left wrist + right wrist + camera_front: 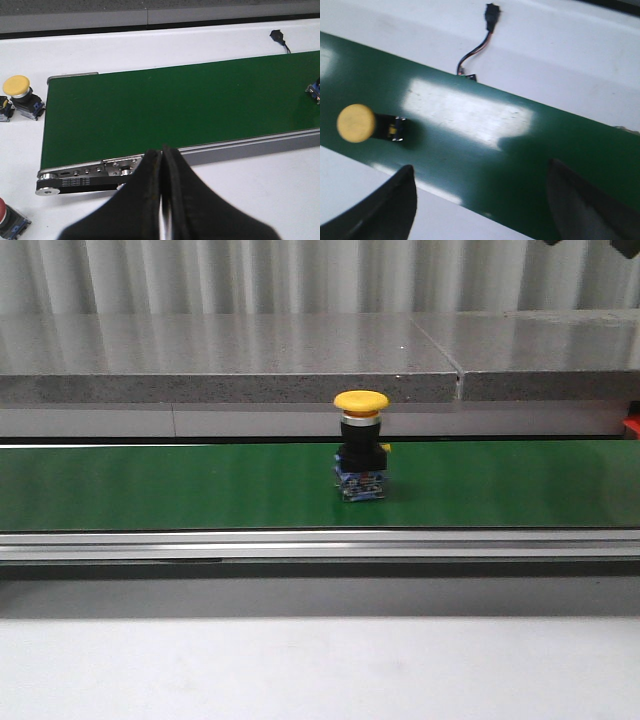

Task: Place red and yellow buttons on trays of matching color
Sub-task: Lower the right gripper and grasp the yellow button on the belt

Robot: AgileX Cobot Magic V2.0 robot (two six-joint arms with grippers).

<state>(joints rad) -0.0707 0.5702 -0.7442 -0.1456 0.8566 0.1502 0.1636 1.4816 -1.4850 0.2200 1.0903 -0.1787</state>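
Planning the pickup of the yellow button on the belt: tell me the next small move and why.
Probably shift the right gripper sideways until the yellow button sits between its jaws. They are wide open over the green belt, with the button standing upright off to one side. The left gripper is shut and near the belt's end, far from it.

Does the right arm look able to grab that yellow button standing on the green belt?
Probably yes. The right gripper is open above the green belt, and the yellow button stands upright with nothing beside or over it. It sits off to one side of the fingers, so the arm must shift over first.
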